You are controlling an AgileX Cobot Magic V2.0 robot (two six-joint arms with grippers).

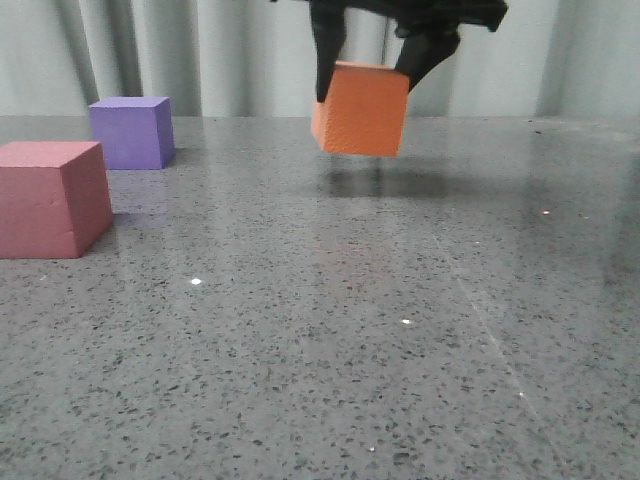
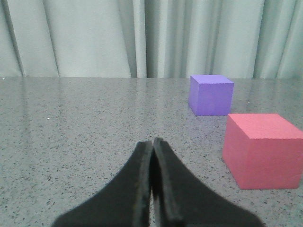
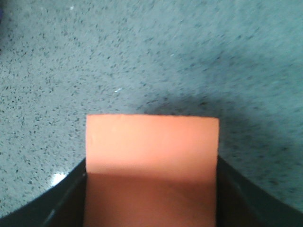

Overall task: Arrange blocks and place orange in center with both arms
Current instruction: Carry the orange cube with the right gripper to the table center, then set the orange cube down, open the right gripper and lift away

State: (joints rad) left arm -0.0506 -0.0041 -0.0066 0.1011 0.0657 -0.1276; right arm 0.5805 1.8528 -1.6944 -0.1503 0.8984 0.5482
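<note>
A: Orange cube (image 1: 362, 110) — where is it?

B: Off the table (image 1: 330, 340), held in the air toward the far middle, a shadow on the surface under it. The right gripper (image 1: 378, 72) comes down from above, one black finger on each side of the cube's upper part, clamped on it. The cube hangs slightly tilted, one lower corner dipping to the right in the front view.

A: And from that arm's own camera?

B: The orange cube (image 3: 151, 165) fills the space between the two dark fingers (image 3: 61, 198), its top face lit, the nearer face in shade.

A: The left gripper?

B: The left gripper (image 2: 152, 146) is low over the speckled grey table, fingers pressed together, holding nothing.

A: How does the orange one look?

B: Solid orange, flat faces, crisp edges, matte.

A: Count them.

B: Three cubes: one orange, one purple cube (image 1: 132, 131), one pink-red cube (image 1: 52, 198). The purple and pink-red stand on the table at the left, near each other but apart, the purple farther back. Two grippers.
</note>
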